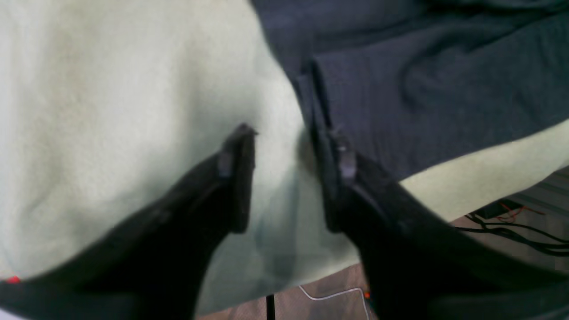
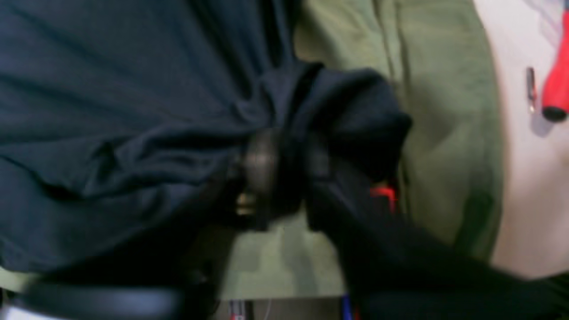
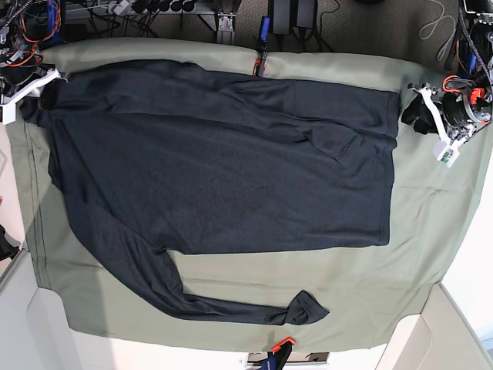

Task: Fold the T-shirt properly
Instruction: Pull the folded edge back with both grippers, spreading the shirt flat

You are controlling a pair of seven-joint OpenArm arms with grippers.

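Left wrist view: left end effector (image 1: 284, 146) is spread, one finger above the T-shirt (image 1: 444, 89) hem, nothing pinched.

Right wrist view: right end effector (image 2: 284, 173) is pressed together on bunched T-shirt (image 2: 111, 111) fabric; blurred.

Base view: T-shirt (image 3: 223, 162) is spread flat on the green-clothed worktop (image 3: 416, 239), one sleeve trailing along the near edge.

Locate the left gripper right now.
In the base view the left gripper is at the right, at the top right corner of the T-shirt; in its wrist view one fingertip hovers above the shirt's edge, jaws open.
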